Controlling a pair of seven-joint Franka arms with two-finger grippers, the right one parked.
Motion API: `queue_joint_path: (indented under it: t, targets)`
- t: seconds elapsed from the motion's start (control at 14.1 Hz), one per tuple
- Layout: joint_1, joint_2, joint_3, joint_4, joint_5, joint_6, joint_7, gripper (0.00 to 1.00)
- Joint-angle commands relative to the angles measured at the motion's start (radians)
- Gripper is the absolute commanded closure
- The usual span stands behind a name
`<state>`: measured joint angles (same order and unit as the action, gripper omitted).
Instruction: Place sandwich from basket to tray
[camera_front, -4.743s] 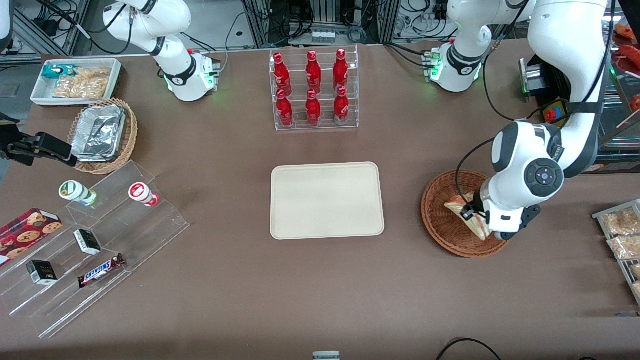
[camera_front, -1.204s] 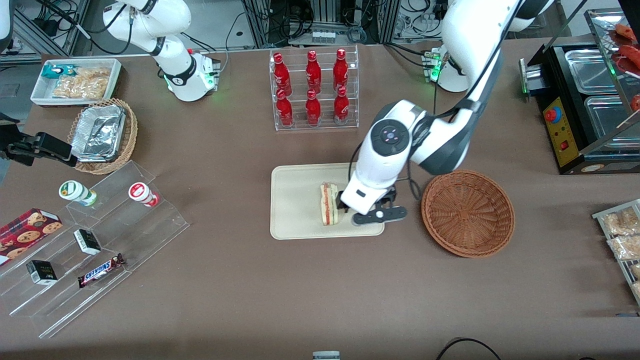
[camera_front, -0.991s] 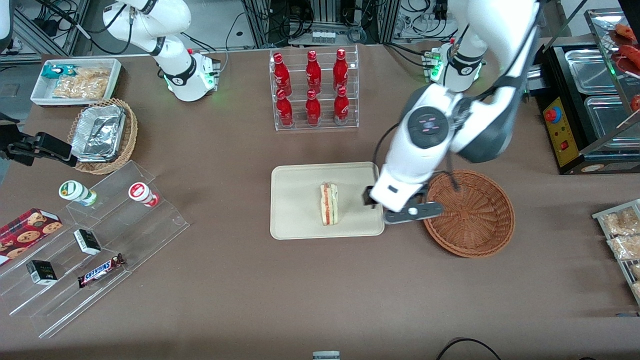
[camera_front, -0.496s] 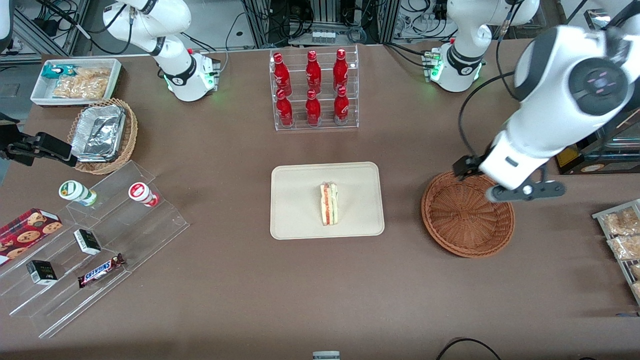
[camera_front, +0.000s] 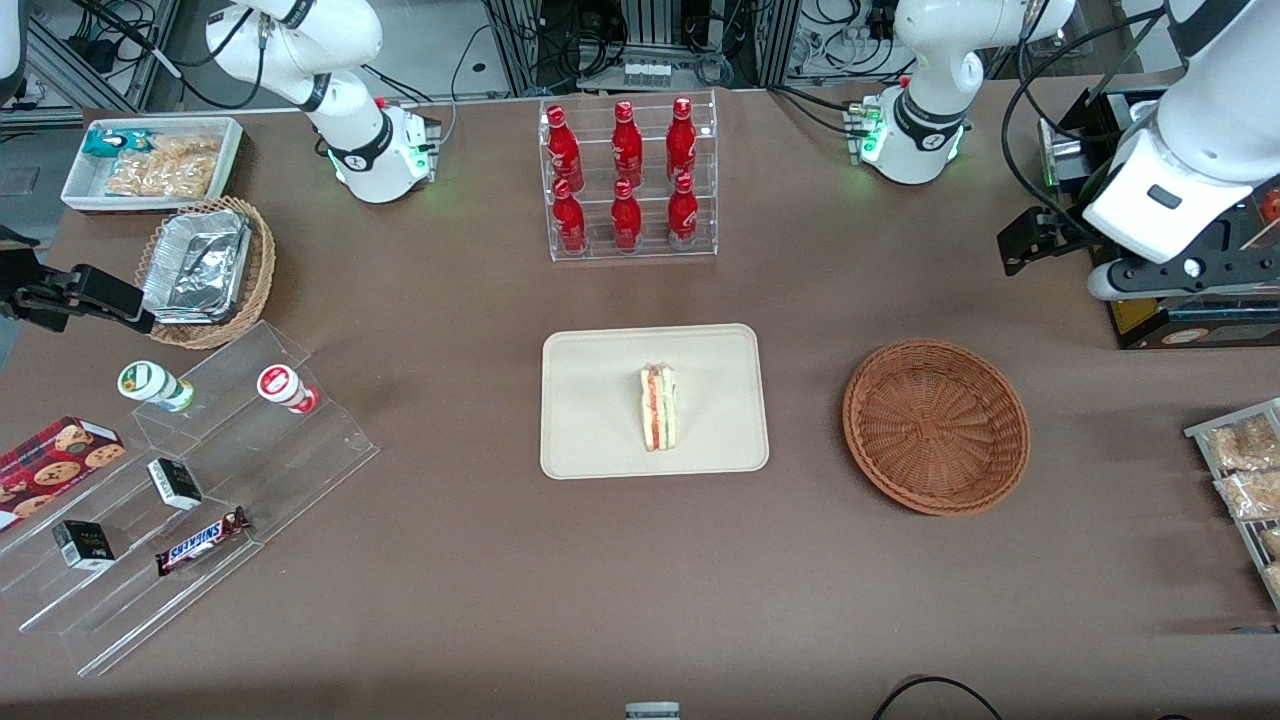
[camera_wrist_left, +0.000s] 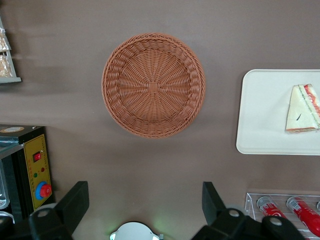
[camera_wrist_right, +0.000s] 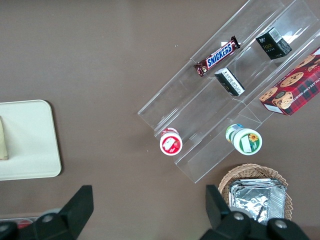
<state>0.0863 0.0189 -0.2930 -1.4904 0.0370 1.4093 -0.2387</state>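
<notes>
One sandwich (camera_front: 658, 408) lies on your tray (camera_front: 600, 440), well apart from the emptied basket (camera_front: 935, 427), and should you regrip it, pinch the soft, light, slippery-wrapped wedge gently across its bread faces, since your gripper (camera_wrist_left: 145, 210) hangs high above the table with jaws spread, holding nothing.

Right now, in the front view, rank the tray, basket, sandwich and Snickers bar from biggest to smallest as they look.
1. tray
2. basket
3. Snickers bar and sandwich: too alike in length to rank.

The gripper hangs above the table near the working arm's end.
</notes>
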Motion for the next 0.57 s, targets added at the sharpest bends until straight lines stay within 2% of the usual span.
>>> queue_joint_path:
  t: [0.0,0.5]
  targets:
    - [0.018,-0.004,-0.015,-0.027,-0.005,-0.004,0.015,0.00]
    - [0.017,-0.004,-0.015,-0.024,-0.014,-0.007,0.012,0.00]
